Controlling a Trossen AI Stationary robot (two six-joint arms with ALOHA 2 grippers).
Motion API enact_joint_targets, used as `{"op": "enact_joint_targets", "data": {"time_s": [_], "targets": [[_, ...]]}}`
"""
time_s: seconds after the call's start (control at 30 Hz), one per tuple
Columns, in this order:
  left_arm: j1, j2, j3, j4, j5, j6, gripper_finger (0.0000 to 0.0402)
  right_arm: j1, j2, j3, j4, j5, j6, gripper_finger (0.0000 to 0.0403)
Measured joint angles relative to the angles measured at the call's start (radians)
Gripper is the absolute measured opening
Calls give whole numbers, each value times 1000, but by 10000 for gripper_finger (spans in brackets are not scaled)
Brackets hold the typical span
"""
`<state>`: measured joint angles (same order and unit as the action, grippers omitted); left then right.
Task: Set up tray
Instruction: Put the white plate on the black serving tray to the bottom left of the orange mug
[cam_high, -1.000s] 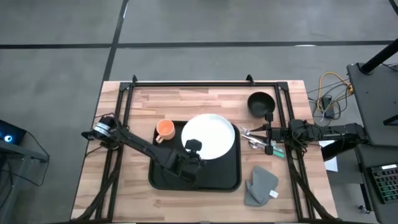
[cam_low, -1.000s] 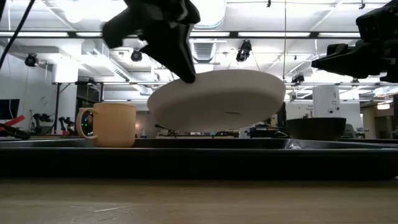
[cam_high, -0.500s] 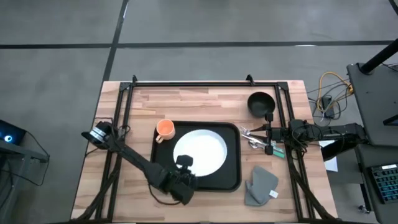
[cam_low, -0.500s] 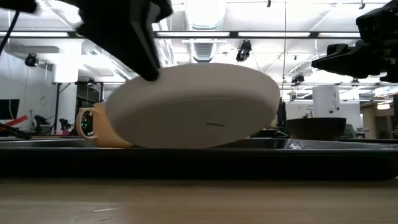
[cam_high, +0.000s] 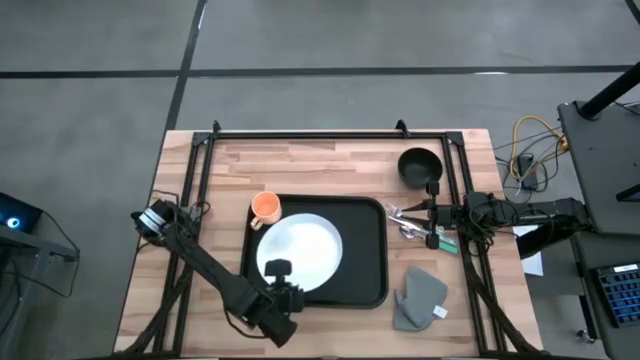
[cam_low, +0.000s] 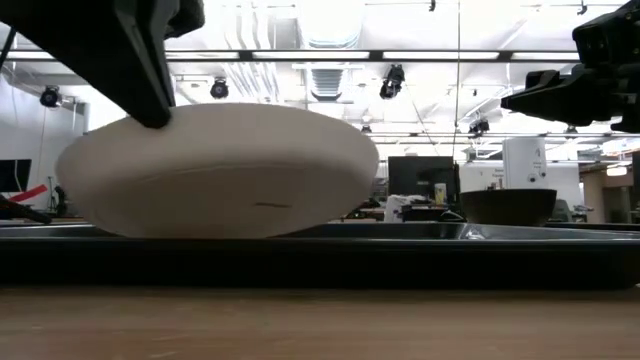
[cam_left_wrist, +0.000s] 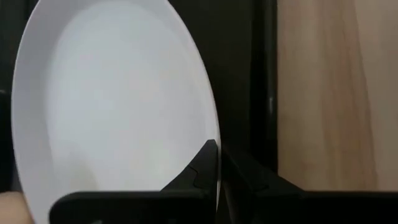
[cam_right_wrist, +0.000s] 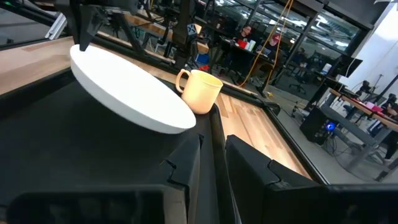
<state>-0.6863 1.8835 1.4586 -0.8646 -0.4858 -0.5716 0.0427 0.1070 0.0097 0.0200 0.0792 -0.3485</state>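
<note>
tray (cam_high: 368, 250): left hand (cam_high: 277, 272) clamped on plate (cam_high: 298, 250) rim, plate tilted; right hand (cam_high: 428, 214) seemingly together, beside tray.

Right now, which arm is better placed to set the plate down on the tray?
Left. Its claw already grips the white plate at the rim, tilted over the tray. The right claw waits beside the tray.

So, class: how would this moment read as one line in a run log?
left gripper: shut on plate rim, over tray | plate: tilted | right gripper: waiting beside tray, fingers near shut
</note>
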Motion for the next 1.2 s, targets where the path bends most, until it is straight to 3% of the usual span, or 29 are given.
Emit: {"op": "enact_joint_targets", "data": {"time_s": [0.57,1.2], "targets": [[-3,0,-63,1,140,-231,0,0,0,0,0,0,0,68],[-6,0,-74,45,181,-307,0,0,0,0,0,0,0,68]]}}
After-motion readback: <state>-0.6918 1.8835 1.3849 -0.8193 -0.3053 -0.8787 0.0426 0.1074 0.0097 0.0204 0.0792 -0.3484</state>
